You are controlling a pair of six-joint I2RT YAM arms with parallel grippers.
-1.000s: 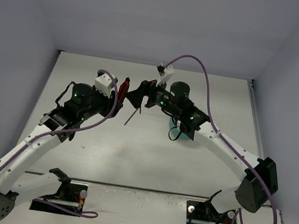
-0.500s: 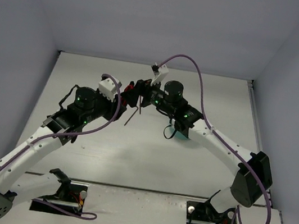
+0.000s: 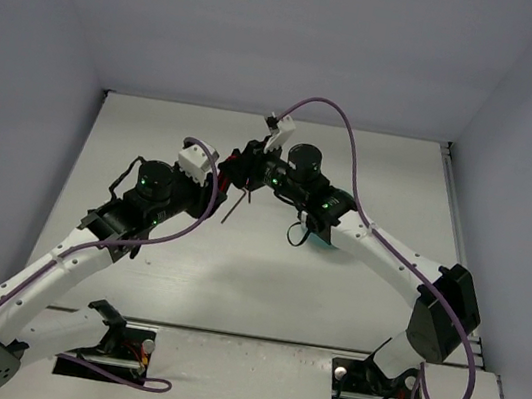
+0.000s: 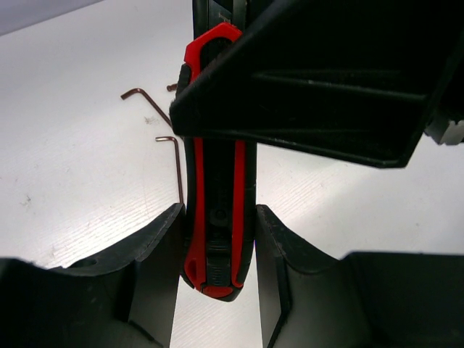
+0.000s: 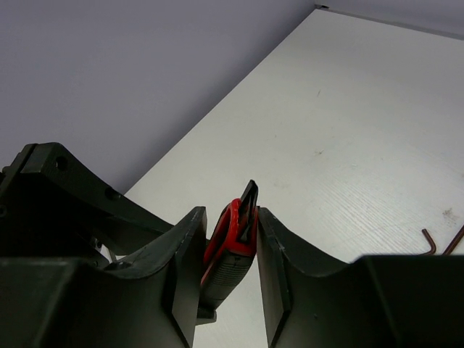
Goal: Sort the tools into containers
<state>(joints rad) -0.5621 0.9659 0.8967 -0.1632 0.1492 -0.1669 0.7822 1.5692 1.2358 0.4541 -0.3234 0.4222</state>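
The red-and-black-handled tool hangs in the air above the table's middle back, between both grippers. My left gripper grips its butt end; in the left wrist view both fingers press the handle. My right gripper is part open round the other end; in the right wrist view the tool sits tilted between the fingers. Dark hex keys lie on the table below. A sliver of the teal tub shows under my right forearm; the rest is hidden.
A second hex key lies beside the first; two hex keys show at the right edge of the right wrist view. Two thin dark tools lie under the grippers. Grey walls enclose the white table.
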